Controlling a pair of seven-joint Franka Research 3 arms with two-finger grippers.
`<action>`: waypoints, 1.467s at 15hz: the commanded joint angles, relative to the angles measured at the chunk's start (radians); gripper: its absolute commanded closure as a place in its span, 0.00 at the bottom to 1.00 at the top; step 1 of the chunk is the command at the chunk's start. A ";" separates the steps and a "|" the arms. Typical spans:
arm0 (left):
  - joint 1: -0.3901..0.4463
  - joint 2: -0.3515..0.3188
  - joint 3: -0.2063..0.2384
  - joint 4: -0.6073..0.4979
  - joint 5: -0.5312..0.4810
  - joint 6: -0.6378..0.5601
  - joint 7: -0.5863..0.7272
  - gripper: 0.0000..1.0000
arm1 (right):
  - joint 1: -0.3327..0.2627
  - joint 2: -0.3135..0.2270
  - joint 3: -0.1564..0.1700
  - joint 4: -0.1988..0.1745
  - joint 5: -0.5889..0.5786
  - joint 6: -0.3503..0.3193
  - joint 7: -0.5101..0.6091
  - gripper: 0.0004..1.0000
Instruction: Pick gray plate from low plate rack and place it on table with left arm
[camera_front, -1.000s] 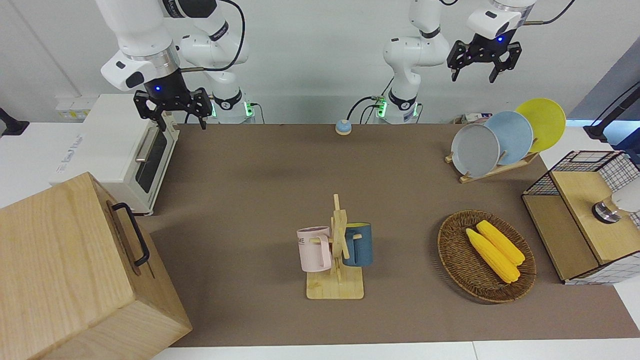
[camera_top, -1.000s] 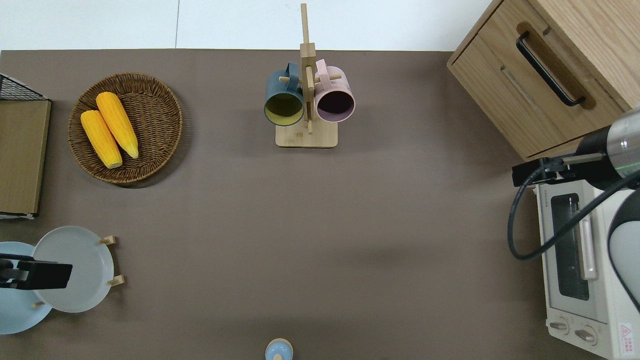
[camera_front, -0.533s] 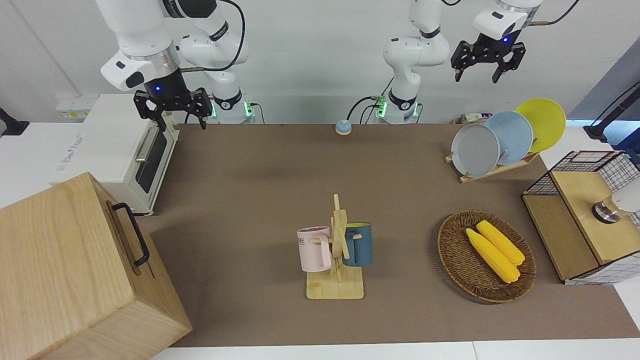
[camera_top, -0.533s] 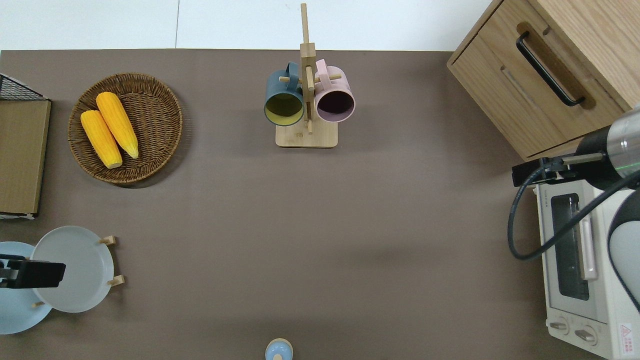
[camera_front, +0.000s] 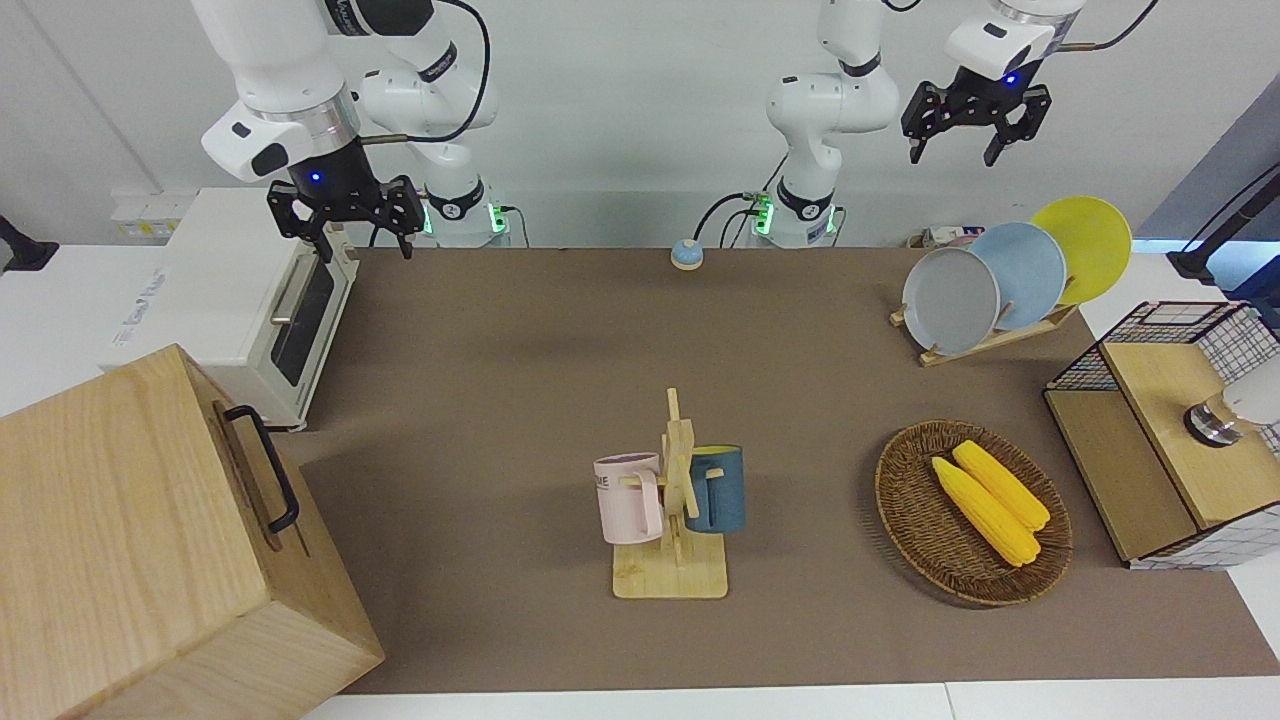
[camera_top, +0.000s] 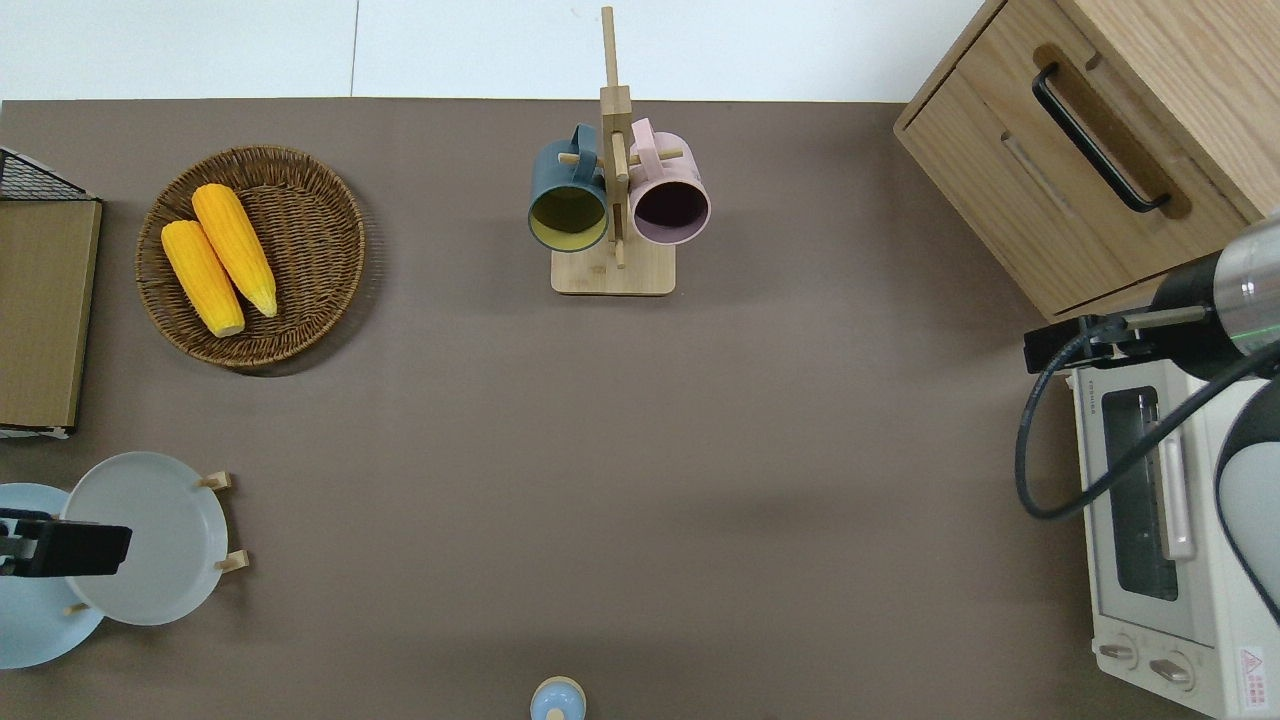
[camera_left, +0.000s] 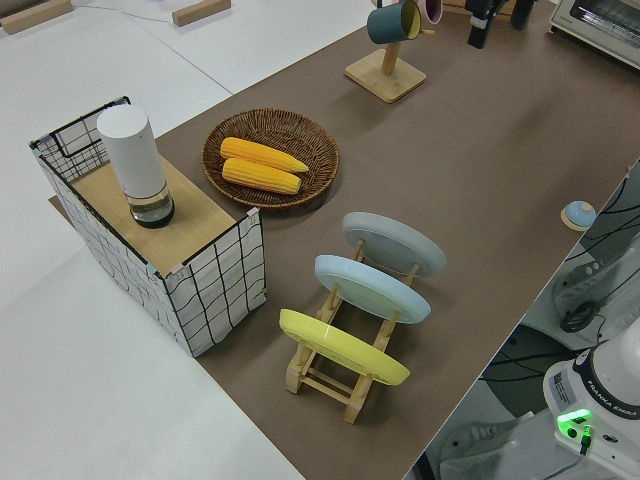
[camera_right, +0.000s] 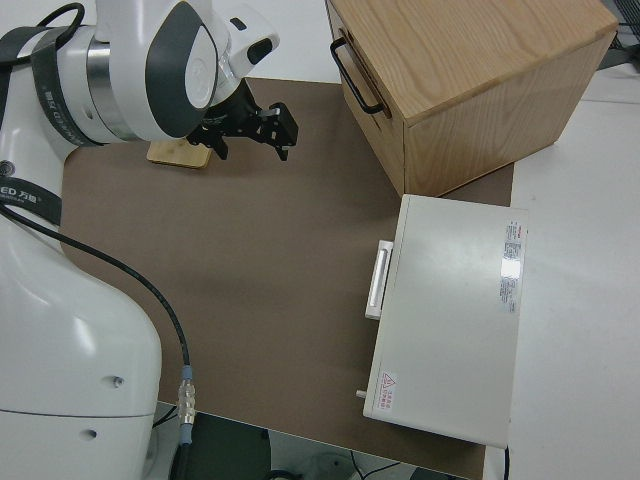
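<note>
Gray plate (camera_front: 950, 300) sits untouched in the low plate rack (camera_front: 985, 340); left gripper (camera_front: 965, 155), fingers spread and empty, hangs above it, unmoved since a half-second ago. Right arm parked.

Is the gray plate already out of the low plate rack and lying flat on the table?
No: the gray plate stands slanted in the low plate rack, beside the light blue plate.

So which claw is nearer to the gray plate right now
Left. The left claw hangs open over the gray plate on the low plate rack; the right claw is parked at the table's opposite end.
</note>
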 joint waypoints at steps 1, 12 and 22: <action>-0.005 -0.008 0.007 -0.009 -0.012 -0.002 0.011 0.00 | -0.022 0.009 0.020 0.020 -0.003 -0.016 0.013 0.02; 0.000 -0.008 0.169 -0.015 -0.001 0.013 0.229 0.00 | -0.021 0.009 0.020 0.021 -0.003 -0.016 0.013 0.02; 0.017 -0.005 0.215 -0.112 0.025 0.117 0.257 0.00 | -0.022 0.009 0.020 0.020 -0.003 -0.016 0.013 0.02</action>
